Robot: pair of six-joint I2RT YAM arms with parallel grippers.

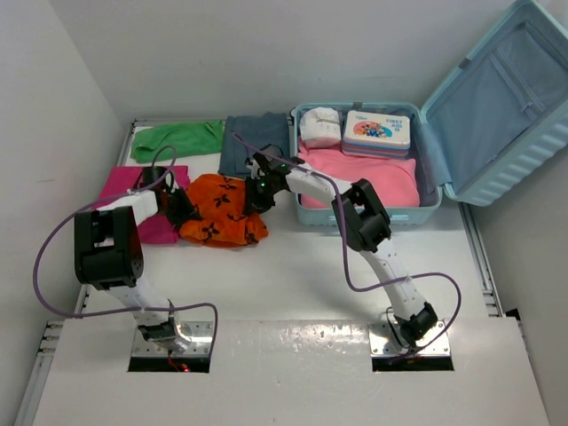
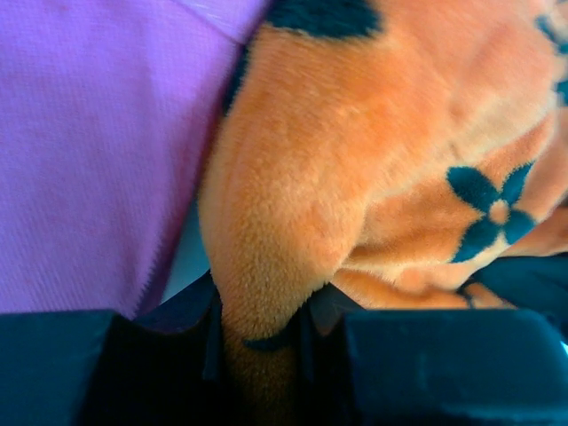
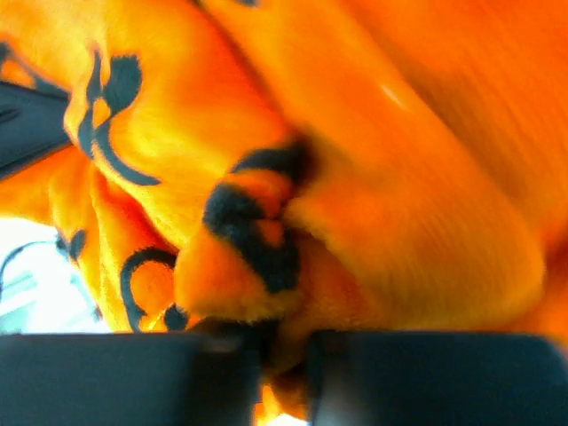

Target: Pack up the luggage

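Orange flowered fleece cloth (image 1: 222,213): centre-left, held at both ends, likely for lifting.
Left gripper (image 2: 262,333): clenched on fleece.
Right gripper (image 3: 282,344): clenched on fleece.

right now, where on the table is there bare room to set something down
The widest bare table lies between the orange cloth, the luggage and the arm bases. The back left is crowded: green cloth, grey cloth and magenta cloth pack close around the orange one.
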